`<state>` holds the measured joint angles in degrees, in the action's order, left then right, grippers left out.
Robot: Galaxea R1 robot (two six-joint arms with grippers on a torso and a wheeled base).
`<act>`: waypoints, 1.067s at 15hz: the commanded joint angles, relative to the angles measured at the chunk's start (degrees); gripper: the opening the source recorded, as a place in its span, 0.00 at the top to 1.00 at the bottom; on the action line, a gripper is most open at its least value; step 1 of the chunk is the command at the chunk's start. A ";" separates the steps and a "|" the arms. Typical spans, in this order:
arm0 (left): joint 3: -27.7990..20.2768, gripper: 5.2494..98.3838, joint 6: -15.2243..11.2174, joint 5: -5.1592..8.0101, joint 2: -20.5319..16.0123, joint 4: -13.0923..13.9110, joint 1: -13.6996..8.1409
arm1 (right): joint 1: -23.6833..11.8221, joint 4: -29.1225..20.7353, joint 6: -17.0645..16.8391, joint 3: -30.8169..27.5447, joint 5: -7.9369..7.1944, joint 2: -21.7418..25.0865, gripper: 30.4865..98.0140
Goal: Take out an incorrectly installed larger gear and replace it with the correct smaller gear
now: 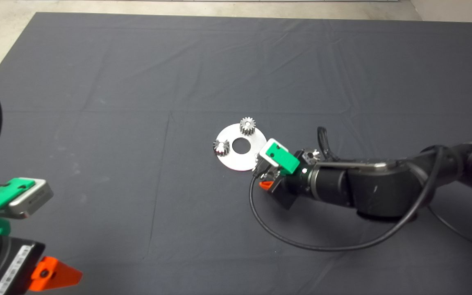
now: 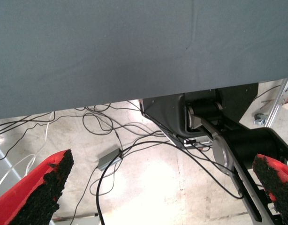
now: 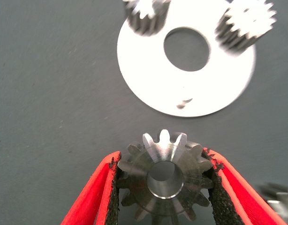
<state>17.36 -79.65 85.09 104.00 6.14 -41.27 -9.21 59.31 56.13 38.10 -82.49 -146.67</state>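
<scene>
My right gripper [image 3: 165, 180] is shut on a steel gear [image 3: 163, 161] with a centre hole, held flat between both pads just off the rim of the round steel disc [image 3: 148, 89]. I cannot tell whether this is the larger gear or the smaller gear. In the head view the right gripper [image 1: 261, 174] sits at the disc's [image 1: 236, 163] near right edge and hides the held gear. Two steel gears stand on the disc, one at the far rim [image 1: 247, 125] and one at the left rim [image 1: 221, 147]. A bare pin [image 3: 182, 103] shows on the disc near my fingers.
Another steel gear [image 1: 313, 155] lies on the mat just behind the right wrist, also seen as a steel gear [image 3: 280, 199] beside the right finger. My left gripper [image 1: 51, 275] waits at the lower left, open; its wrist view shows floor cables [image 2: 111, 140].
</scene>
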 commanded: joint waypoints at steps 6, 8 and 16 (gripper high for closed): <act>-1.03 0.00 -0.24 0.43 -0.24 0.80 -0.21 | -4.24 -5.05 0.47 4.95 0.67 -1.62 0.83; -1.03 0.00 -0.33 0.43 -0.24 0.85 -0.21 | -4.24 -7.46 0.47 8.11 0.76 -3.45 0.83; -1.03 0.00 -0.41 0.43 -0.24 0.80 -0.13 | -4.32 -8.95 0.66 10.34 0.76 -5.69 0.83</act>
<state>17.34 -79.76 85.16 103.96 6.14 -41.27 -12.04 51.15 56.26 47.85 -82.25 -152.07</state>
